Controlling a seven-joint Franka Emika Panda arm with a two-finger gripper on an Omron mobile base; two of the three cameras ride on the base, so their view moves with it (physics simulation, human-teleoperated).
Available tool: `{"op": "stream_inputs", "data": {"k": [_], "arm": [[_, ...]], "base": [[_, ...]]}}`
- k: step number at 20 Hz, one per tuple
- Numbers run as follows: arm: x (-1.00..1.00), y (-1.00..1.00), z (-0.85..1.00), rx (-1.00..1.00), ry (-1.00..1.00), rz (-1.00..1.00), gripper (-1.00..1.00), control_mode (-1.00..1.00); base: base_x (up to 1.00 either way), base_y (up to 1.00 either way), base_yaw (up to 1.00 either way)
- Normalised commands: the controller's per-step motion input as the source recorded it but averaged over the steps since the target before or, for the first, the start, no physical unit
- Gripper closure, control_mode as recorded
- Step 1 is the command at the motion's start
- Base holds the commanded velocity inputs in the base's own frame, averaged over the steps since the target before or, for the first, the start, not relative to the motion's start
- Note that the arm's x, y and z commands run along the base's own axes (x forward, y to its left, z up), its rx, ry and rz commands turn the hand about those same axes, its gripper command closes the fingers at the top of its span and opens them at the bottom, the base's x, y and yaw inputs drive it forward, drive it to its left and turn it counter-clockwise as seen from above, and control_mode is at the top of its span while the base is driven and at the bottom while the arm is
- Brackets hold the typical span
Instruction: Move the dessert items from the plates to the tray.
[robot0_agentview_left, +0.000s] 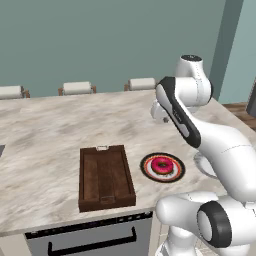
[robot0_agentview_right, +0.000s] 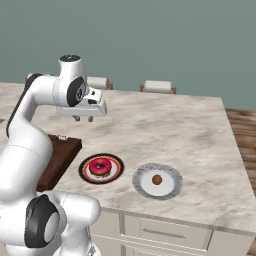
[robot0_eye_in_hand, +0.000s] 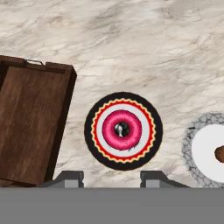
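Marble-topped bench (robot0_agentview_left: 45, 130), teal wall behind, chair backs along the far edge. Field position: arm raised over the near half of the bench.

Pink-frosted doughnut (robot0_eye_in_hand: 122, 129) lay flat at the centre of the black-rimmed plate (robot0_eye_in_hand: 91, 129), hole facing up. Being a ring, it had no long axis to align to; any approach angle looked equal. In the hand view it sat just above the gap between the two finger tips, roughly centred, so the doughnut lay almost straight below and slightly ahead of the end effector (robot0_eye_in_hand: 112, 177). In the right base view the end effector (robot0_agentview_right: 83, 118) hung high above the bench, well clear of the doughnut (robot0_agentview_right: 100, 166), almost straight above it.

Fingers (robot0_eye_in_hand: 70, 177) stood wide apart, nothing between them.

Small brown lump (robot0_agentview_right: 157, 179) rested at the middle of the pale plate (robot0_agentview_right: 172, 190), just beside the black-rimmed plate on the side away from the tray. Farther from the end effector than the doughnut.

Wooden tray (robot0_agentview_left: 82, 175) sat on the other side of the doughnut's plate, near it but apart, floor bare, long axis running away from the bench's near edge.

Judgement: neither dessert moved yet. Doughnut the likelier first pick; the coming move called for a mostly straight descent, then a short sideways carry to the tray.
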Motion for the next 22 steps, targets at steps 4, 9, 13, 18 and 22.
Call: {"op": "stream_inputs", "data": {"k": [4, 9, 13, 18, 22], "arm": [[0.00, -0.01, -0.12, 0.00, 0.00, 0.00, -1.00, -1.00], [0.00, -0.02, -0.35, -0.01, 0.00, 0.00, -1.00, -1.00], [0.00, -0.05, -0.42, -0.05, 0.00, 0.00, -1.00, -1.00], [0.01, -0.13, -0.50, -0.01, 0.00, 0.00, -1.00, -1.00], [0.00, -0.22, -0.53, 0.00, 0.00, 0.00, -1.00, -1.00]], "base": [[0.00, 0.00, 0.00], [0.00, 0.00, 0.00], [0.00, 0.00, 0.00], [0.00, 0.00, 0.00], [0.00, 0.00, 0.00]]}}
